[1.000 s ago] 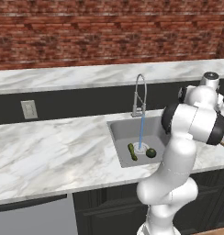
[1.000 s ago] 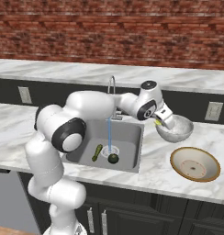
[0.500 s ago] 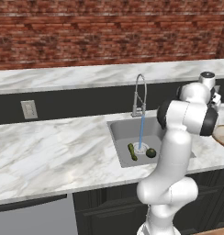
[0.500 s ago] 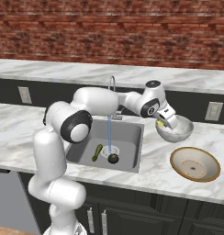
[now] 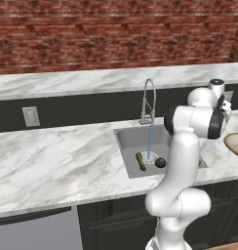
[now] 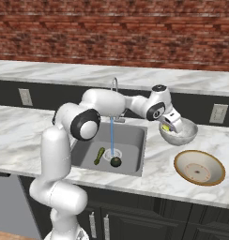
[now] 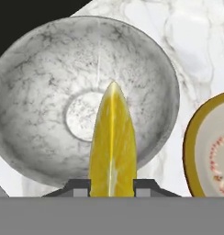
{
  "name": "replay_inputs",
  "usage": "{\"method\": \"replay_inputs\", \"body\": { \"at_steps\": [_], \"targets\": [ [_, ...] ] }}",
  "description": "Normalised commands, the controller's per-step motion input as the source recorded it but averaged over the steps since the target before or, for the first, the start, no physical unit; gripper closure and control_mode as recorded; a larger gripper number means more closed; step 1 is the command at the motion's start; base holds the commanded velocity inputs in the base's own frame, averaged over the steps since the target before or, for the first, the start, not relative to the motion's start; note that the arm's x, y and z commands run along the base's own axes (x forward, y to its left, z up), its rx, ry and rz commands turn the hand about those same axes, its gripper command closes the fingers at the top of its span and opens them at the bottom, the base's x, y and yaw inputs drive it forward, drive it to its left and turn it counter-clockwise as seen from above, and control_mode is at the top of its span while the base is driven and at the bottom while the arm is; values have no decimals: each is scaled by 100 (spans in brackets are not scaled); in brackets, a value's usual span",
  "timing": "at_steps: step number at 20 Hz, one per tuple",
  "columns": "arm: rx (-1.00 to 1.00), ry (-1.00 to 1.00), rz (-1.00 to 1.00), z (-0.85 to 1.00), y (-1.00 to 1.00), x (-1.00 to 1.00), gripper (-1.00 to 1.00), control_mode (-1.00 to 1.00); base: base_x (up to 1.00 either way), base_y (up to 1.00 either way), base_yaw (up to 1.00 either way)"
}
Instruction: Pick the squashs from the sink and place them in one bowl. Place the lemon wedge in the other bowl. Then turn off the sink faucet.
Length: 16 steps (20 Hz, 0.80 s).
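My gripper (image 6: 169, 125) is shut on the yellow lemon wedge (image 7: 112, 147) and hangs just above the grey-white bowl (image 6: 178, 132), which lies straight below it (image 7: 49, 82) in the hand view. The shallow tan bowl (image 6: 199, 167) sits in front of that one, near the counter edge. In the sink (image 6: 130, 140) lie the slim green squash (image 6: 99, 155) and the round dark squash (image 6: 116, 161), also seen from the left as the slim squash (image 5: 140, 161) and the round squash (image 5: 160, 162). The chrome faucet (image 5: 148, 100) runs a stream of water (image 6: 111, 133) onto the drain.
White marble counter (image 5: 52, 156) spreads left of the sink, with a dark backsplash and wall outlets (image 5: 30, 116) (image 6: 218, 113) behind. Brick wall rises above a marble ledge. The arm's body (image 5: 182, 161) stands in front of the sink's right side.
The hand has swung further right with the lemon wedge, from the grey-white bowl's near rim to over its middle. The squashes and bowls have not moved.
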Motion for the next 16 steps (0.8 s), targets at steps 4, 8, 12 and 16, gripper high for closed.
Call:
{"method": "replay_inputs", "body": {
  "at_steps": [4, 8, 12, 16],
  "targets": [
    [6, 3, 0, 0, -36, 20, 100, -100, 0, 0, 0],
    [6, 4, 0, -5, -29, 20, 100, -100, 0, 0, 0],
    [4, 3, 0, -17, -22, 20, 100, -100, 0, 0, 0],
    [2, 3, 0, -30, -10, 15, 100, -100, 0, 0, 0]
  ]
}}
